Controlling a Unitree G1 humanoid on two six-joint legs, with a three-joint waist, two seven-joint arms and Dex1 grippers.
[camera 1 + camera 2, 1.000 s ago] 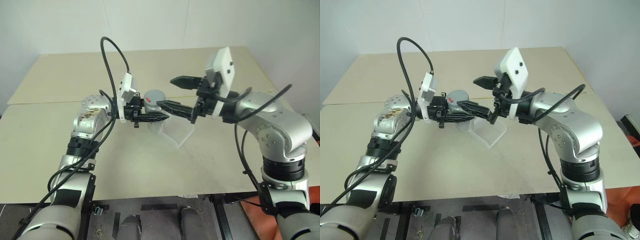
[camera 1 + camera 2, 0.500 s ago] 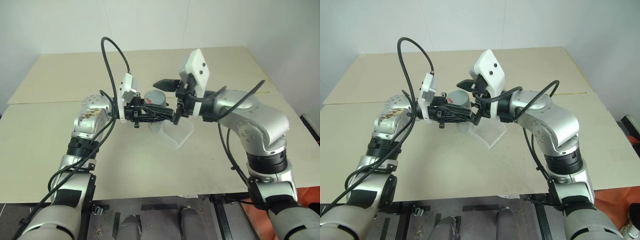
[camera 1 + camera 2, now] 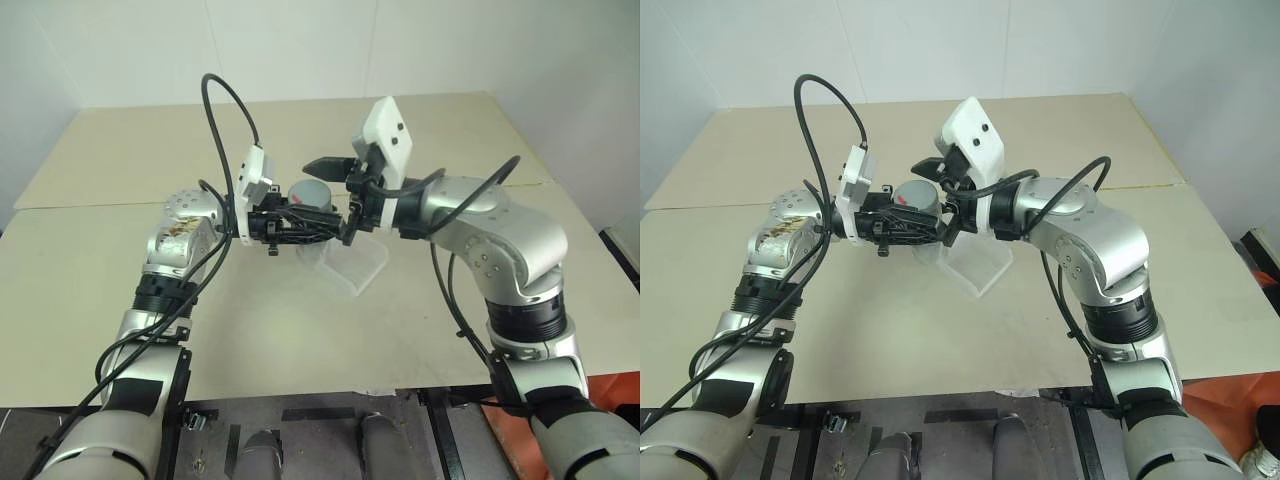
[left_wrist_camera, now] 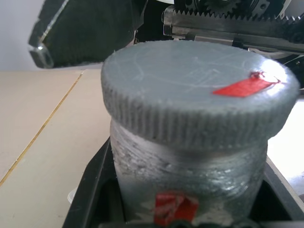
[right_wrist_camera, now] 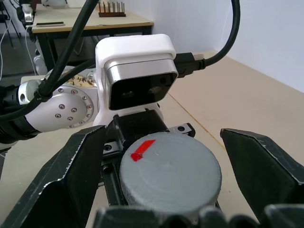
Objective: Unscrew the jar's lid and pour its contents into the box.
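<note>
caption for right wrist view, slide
Open right tool straddles the lid of the jar held by the left tool.

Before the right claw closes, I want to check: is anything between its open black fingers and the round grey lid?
Nothing visible. The right claw stands open, one finger on each side of the round grey lid, with bare gaps.

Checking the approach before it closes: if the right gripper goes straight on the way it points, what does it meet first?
Most likely the lid, centred between the open right gripper; beyond it sits the left gripper holding the jar.
</note>
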